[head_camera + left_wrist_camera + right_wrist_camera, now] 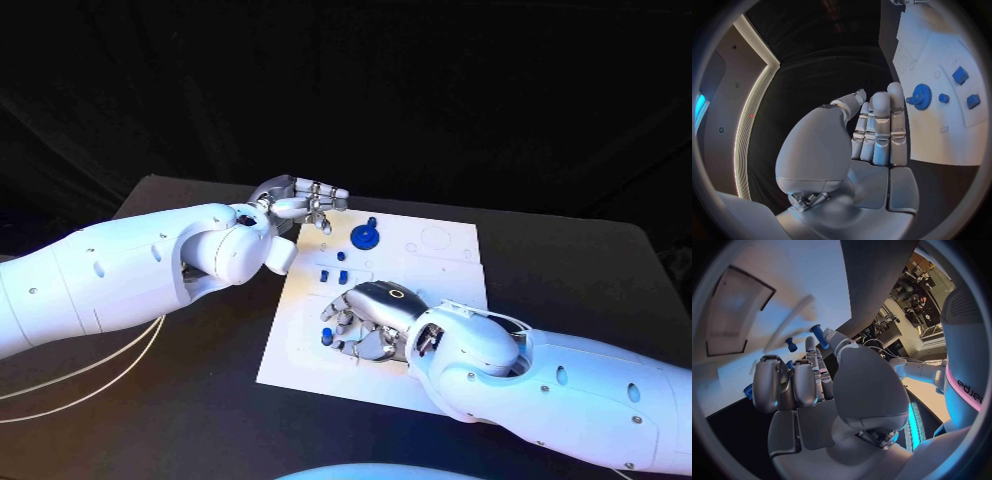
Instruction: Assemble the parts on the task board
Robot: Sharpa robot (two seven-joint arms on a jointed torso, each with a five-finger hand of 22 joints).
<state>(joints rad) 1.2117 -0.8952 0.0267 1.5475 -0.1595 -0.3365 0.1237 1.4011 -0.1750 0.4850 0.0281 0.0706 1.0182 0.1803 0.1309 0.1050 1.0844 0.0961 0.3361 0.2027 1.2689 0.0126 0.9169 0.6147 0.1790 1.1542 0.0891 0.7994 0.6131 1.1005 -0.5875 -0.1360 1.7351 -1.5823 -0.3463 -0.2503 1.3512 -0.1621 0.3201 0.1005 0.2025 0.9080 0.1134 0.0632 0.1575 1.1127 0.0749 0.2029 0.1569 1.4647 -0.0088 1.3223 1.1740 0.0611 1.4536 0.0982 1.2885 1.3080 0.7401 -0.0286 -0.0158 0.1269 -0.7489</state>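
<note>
- Right hand (368, 322) has its fingers curled above the task board (433, 275) and its small blue pegs (326, 273); whether they pinch one, I cannot tell.
- Left hand (299, 205) hovers at the board's far corner, fingers straight and together, holding nothing, probably waiting.
- Blue gear (366, 237) sits near it on the board.

White rectangular task board (433, 262) lies mid-table on black table (577, 260). Blue toothed gear (366, 238) on board's far part; small blue pegs (335, 274) nearer, left side.
</note>
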